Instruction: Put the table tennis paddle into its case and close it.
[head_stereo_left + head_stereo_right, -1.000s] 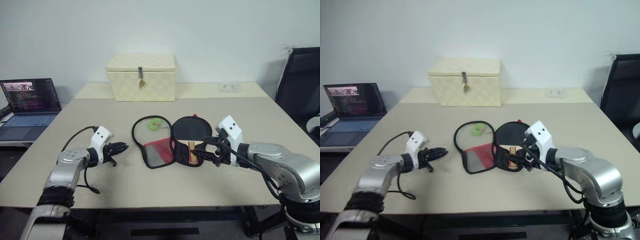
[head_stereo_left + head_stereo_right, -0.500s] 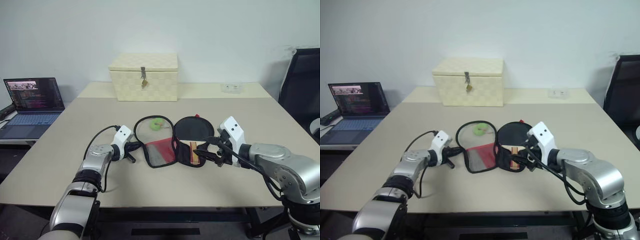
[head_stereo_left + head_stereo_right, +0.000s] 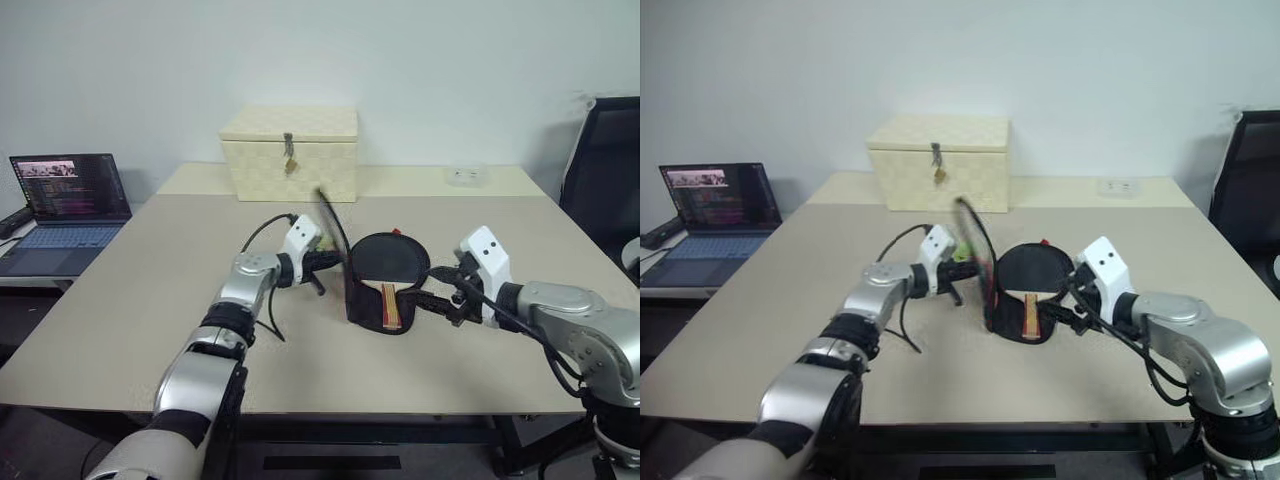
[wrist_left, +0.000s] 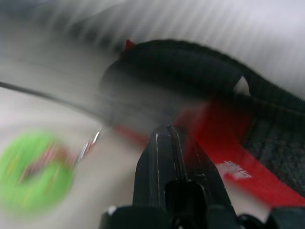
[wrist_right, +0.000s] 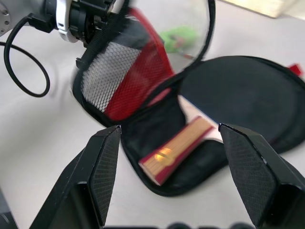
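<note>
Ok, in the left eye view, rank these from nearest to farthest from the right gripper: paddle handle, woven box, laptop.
1. The paddle handle, lying in the open case just left of the right gripper.
2. The woven box, at the table's far side, left of centre.
3. The laptop, off the table's left edge.

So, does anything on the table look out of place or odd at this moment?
The case is not flat: its red mesh flap stands up on edge beside the shut left end effector. The paddle lies in the lower half. A small green tag sits behind the raised flap, outside the case.
</note>
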